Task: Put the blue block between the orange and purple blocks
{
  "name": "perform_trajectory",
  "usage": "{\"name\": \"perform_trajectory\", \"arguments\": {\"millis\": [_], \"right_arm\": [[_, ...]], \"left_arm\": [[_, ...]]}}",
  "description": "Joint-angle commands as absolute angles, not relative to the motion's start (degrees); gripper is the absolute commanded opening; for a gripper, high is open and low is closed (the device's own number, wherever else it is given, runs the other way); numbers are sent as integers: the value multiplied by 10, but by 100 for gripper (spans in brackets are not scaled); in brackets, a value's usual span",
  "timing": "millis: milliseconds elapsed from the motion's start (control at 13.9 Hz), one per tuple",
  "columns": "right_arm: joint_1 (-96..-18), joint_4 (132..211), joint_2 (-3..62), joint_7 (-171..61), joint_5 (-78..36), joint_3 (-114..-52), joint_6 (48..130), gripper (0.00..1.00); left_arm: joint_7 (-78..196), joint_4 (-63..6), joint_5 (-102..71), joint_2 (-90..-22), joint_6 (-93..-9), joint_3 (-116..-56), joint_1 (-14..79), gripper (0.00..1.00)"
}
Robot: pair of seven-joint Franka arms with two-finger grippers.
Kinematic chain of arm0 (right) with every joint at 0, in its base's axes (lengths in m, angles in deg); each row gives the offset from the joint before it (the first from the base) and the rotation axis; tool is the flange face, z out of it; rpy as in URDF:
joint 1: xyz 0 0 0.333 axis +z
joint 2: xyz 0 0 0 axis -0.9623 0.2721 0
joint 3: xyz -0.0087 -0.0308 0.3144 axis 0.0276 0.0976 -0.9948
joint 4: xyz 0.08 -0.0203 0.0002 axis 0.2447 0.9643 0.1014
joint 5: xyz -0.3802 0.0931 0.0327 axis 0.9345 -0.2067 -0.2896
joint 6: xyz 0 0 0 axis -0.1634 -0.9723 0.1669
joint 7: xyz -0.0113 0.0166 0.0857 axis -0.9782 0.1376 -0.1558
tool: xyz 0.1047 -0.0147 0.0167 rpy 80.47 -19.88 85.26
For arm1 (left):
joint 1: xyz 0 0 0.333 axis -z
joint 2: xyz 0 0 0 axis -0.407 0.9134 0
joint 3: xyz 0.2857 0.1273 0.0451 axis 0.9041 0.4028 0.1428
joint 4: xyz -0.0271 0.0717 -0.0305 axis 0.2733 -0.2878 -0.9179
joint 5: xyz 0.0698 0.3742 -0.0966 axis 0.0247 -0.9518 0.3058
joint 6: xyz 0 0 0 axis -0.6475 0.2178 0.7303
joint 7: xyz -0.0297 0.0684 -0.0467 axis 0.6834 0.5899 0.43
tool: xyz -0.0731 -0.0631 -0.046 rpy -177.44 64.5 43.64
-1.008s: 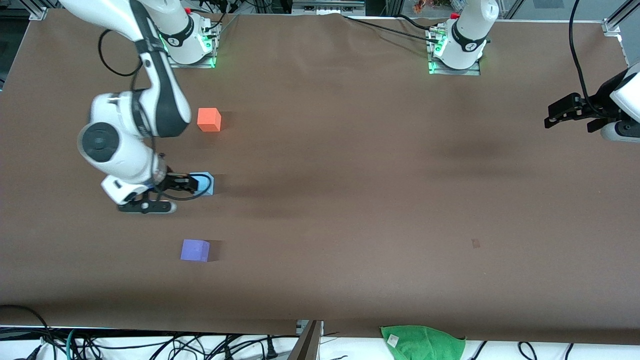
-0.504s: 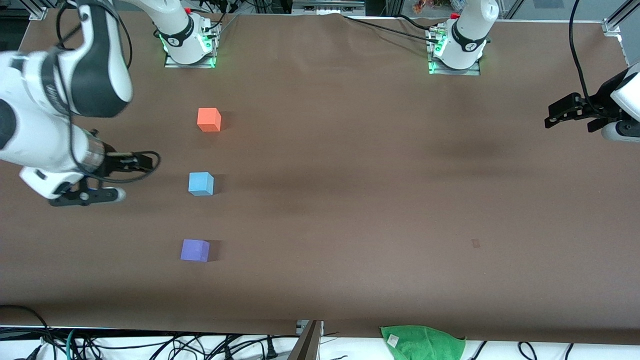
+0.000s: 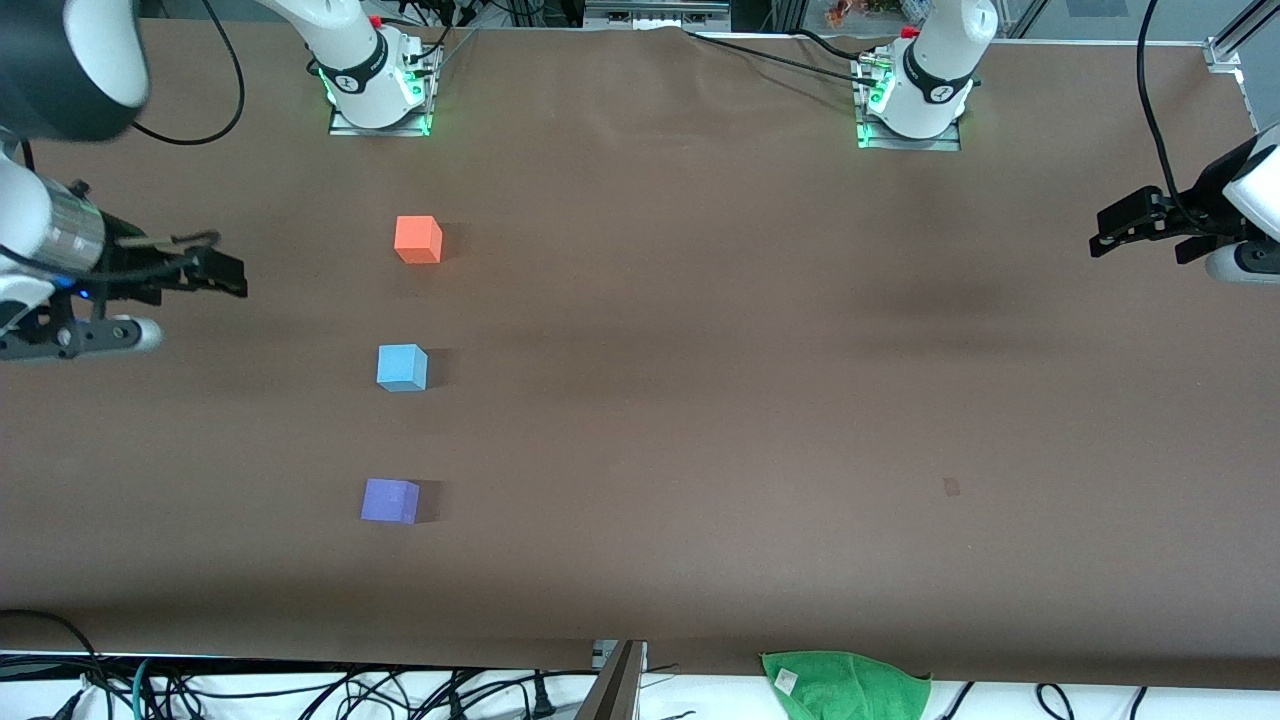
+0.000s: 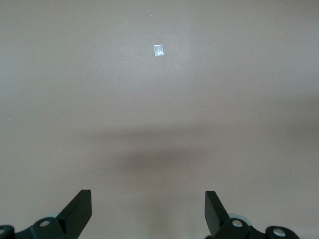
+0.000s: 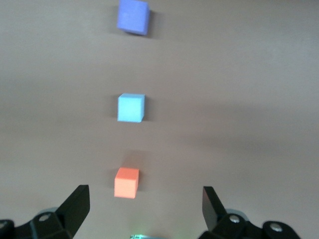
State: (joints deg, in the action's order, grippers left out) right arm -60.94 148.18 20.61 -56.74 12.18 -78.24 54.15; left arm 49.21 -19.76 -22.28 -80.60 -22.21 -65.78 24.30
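The blue block [image 3: 402, 367], a plain sky-blue cube, sits left of centre in the front view, between the orange block [image 3: 418, 239] above and the purple block [image 3: 390, 500] below. The right gripper [image 3: 225, 272], jaws spread and empty, hangs at the left edge, its arm cut off. The left gripper [image 3: 1108, 230] waits spread at the right edge, over bare worktop [image 3: 700, 400].

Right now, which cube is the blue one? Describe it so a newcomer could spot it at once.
On the brown table, toward the right arm's end, three small cubes stand apart in a row. The blue block is the middle one: the orange block lies farther from the front camera, the purple block nearer. It is pale sky blue, lighter than the violet one.
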Motion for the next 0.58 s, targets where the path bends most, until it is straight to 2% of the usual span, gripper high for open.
{"name": "perform_trajectory", "arguments": {"millis": [0, 288, 504], "right_arm": [[-674, 1541, 159, -556, 152, -856, 547, 100], [-693, 1563, 87, -557, 160, -859, 564, 100], [-708, 1583, 67, -553, 160, -862, 562, 100]], "left_arm": [[500, -183, -232, -800, -217, -657, 246, 100], [500, -182, -232, -800, -217, -657, 246, 100], [500, -182, -232, -799, -217, -657, 247, 100]]}}
